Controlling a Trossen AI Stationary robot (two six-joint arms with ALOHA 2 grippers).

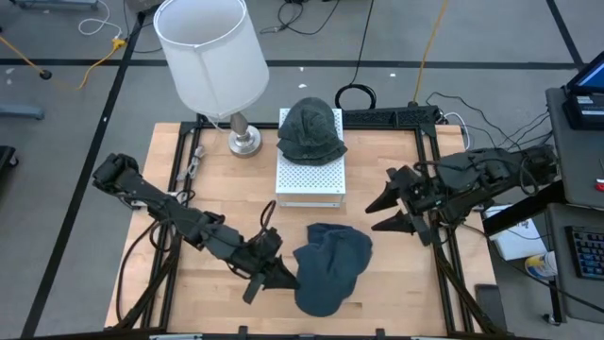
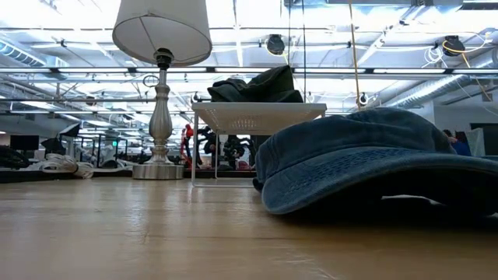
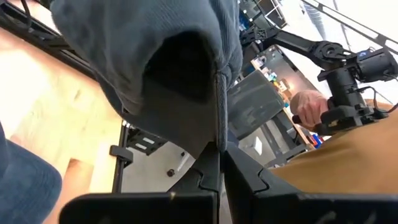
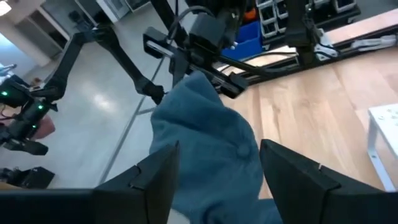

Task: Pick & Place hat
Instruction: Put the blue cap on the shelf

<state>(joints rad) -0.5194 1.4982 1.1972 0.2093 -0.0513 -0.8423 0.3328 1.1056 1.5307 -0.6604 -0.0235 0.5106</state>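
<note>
My left gripper (image 1: 283, 276) is clenched on the brim of the blue hat (image 1: 330, 264) to hold it up above the table (image 1: 226, 184), while my right gripper (image 1: 396, 210) waits released beside it.

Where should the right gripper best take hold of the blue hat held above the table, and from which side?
Probably the edge of the blue hat nearest the right gripper, coming in from that side. The hat hangs soft in the air, so a thin edge suits open fingers. The left gripper is already shut on the opposite edge.
</note>
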